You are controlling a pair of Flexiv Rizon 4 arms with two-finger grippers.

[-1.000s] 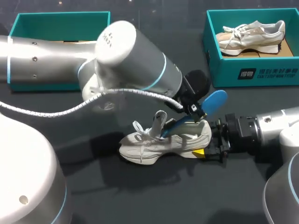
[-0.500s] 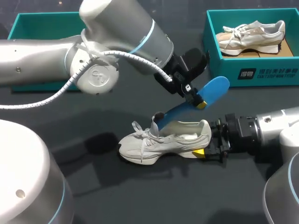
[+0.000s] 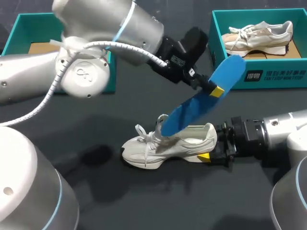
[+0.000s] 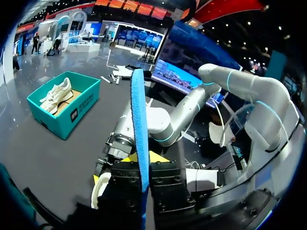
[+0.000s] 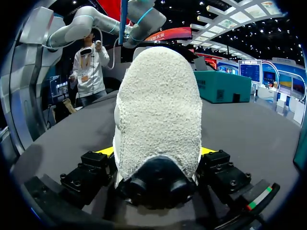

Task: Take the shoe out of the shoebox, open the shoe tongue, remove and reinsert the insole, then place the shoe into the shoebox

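A white sneaker (image 3: 168,146) lies on its sole on the dark table, toe to the left, tongue raised. My right gripper (image 3: 211,152) is shut on its heel (image 5: 158,110), which fills the space between the fingers. My left gripper (image 3: 214,89) is shut on a blue insole (image 3: 201,105) and holds it slanting above the shoe. The insole's low end hangs just over the shoe's opening beside the tongue. In the left wrist view the insole (image 4: 140,139) stands edge-on between the fingers of the left gripper (image 4: 142,165).
A teal shoebox (image 3: 225,67) at the back right holds a second white sneaker (image 3: 259,36); the same shoebox (image 4: 76,112) shows in the left wrist view. Another teal shoebox (image 3: 33,21) sits at the back left, partly behind my left arm.
My left gripper has lifted up and to the right, drawing the blue insole out of the shoe. The shoe and my right gripper have stayed put.
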